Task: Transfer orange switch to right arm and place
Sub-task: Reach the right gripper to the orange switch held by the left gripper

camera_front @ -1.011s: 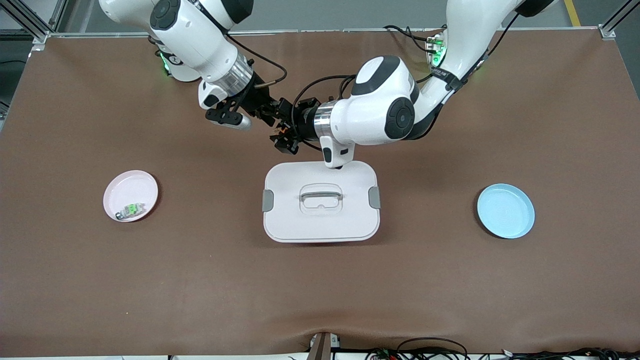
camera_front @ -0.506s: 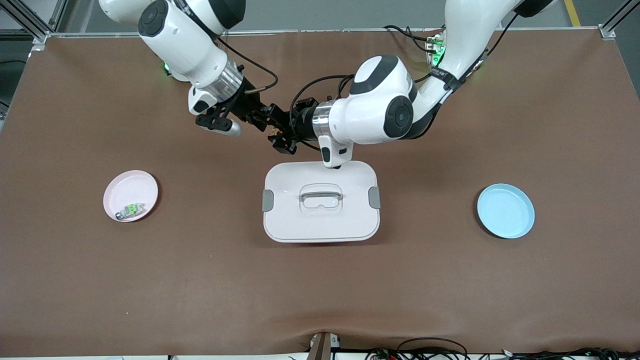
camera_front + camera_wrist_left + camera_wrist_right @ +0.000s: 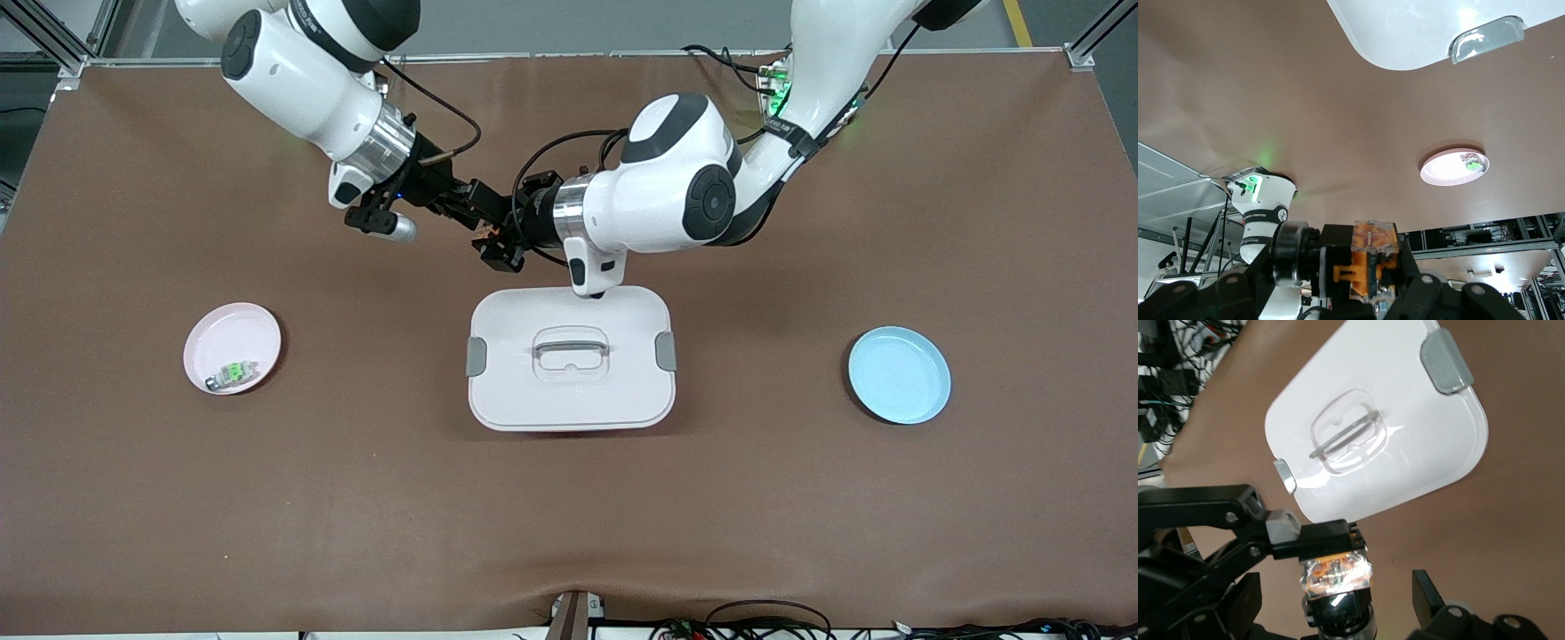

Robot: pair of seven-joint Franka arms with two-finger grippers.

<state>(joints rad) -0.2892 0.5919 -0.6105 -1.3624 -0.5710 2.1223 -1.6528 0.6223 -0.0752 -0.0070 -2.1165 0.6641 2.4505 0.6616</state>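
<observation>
Jaws of the left gripper [image 3: 492,246] were clamped on the orange switch [image 3: 486,233]; the right gripper [image 3: 484,218] was fully open. I observed both meeting above bare table, beside the white lidded box [image 3: 569,404].

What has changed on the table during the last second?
Both grippers, meeting above the table near the white lid, drifted toward the right arm's end: the right gripper drew back, the left gripper followed, the orange switch between them. The pink plate, its green part and the blue plate stayed put.
</observation>
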